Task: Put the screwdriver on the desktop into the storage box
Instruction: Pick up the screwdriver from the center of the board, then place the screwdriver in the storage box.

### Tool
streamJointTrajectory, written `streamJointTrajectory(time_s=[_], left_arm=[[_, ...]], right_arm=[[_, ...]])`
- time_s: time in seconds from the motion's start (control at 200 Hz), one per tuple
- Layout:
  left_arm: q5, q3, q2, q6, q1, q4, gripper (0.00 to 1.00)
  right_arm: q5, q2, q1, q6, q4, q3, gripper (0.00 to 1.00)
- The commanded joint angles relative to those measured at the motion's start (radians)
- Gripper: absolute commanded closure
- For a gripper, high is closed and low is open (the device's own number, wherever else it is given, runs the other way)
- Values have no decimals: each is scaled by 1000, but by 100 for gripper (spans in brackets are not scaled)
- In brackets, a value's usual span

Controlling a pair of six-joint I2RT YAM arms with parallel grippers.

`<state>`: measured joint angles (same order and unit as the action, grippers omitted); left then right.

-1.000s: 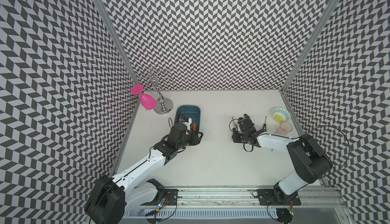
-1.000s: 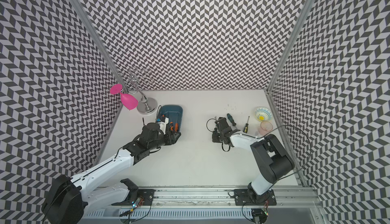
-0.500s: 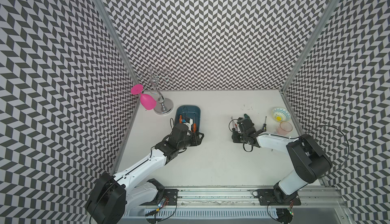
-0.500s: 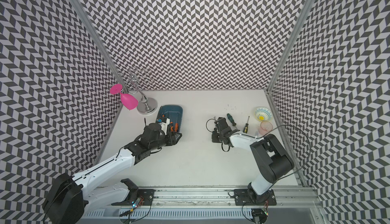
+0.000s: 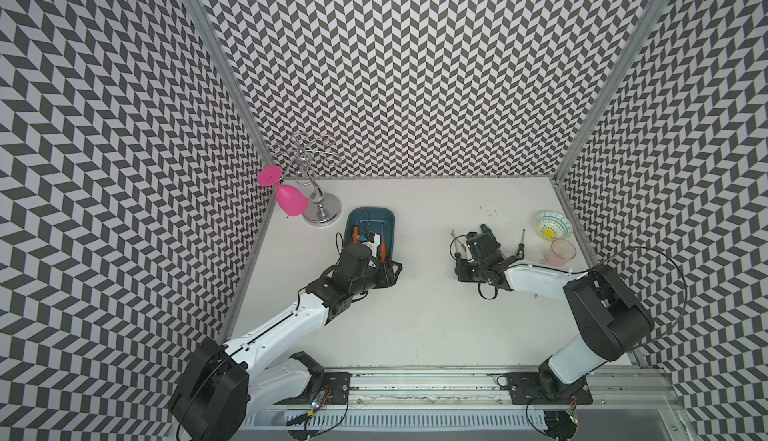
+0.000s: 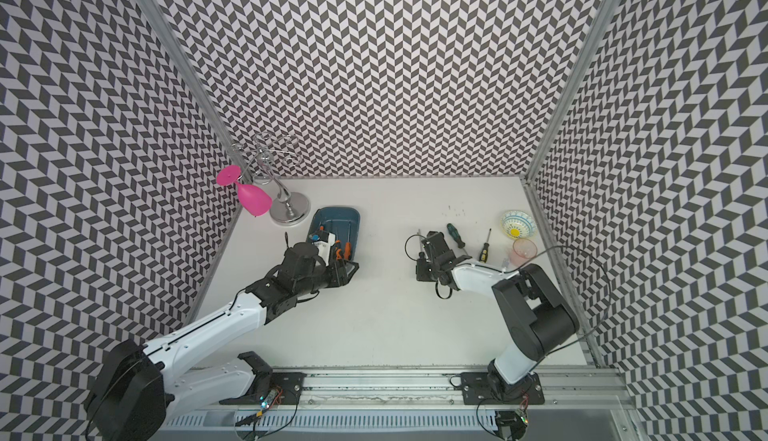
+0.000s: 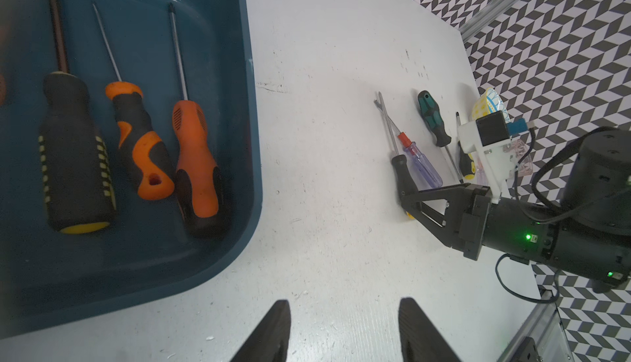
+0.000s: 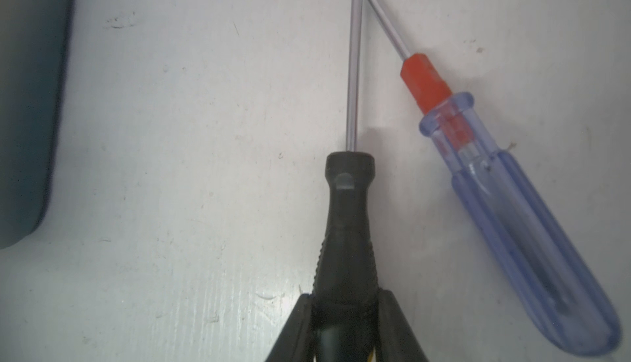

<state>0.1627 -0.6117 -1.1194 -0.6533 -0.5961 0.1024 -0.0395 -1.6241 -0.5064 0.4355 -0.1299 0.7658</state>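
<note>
The right jaws have narrowed onto the black screwdriver [image 8: 345, 241] and now pinch its handle on the tabletop [image 7: 324, 241], so lifting looks next. The left jaws stand open and empty just beside the box [image 7: 254, 172], well apart from the right jaws. Four screwdrivers are still out: the black one, a blue one [image 8: 512, 223] just beside the right jaws, a green one [image 7: 433, 118] and a yellow-black one [image 6: 484, 249]. At least three boxed screwdrivers [image 7: 194, 159] show.

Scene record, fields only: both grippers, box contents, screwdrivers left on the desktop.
left gripper: open, empty, beside storage box
right gripper: shut on black-handled screwdriver, on desktop
in box, at least: large black-yellow screwdriver, slim orange screwdriver, fat orange screwdriver
loose on desktop: clear blue screwdriver, green screwdriver, small black-yellow screwdriver
</note>
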Motion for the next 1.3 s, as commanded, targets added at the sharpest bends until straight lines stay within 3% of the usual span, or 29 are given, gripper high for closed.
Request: streamJointTrajectory(time_s=[0.0, 0.355, 0.731, 1.026, 1.297], left_arm=[[-3, -22, 0, -6, -7, -26, 46], [18, -8, 15, -25, -26, -101, 44], [70, 20, -46, -88, -122, -392, 33], [94, -7, -159, -112, -198, -558, 32], [93, -62, -225, -111, -240, -586, 42]], right_arm=[[-32, 9, -15, -16, 13, -22, 79], [-202, 229, -27, -38, 101, -109, 84], [-447, 482, -47, 14, 263, -215, 84], [-485, 602, -87, 52, 343, -261, 84], [-488, 612, -113, 61, 372, -283, 84]])
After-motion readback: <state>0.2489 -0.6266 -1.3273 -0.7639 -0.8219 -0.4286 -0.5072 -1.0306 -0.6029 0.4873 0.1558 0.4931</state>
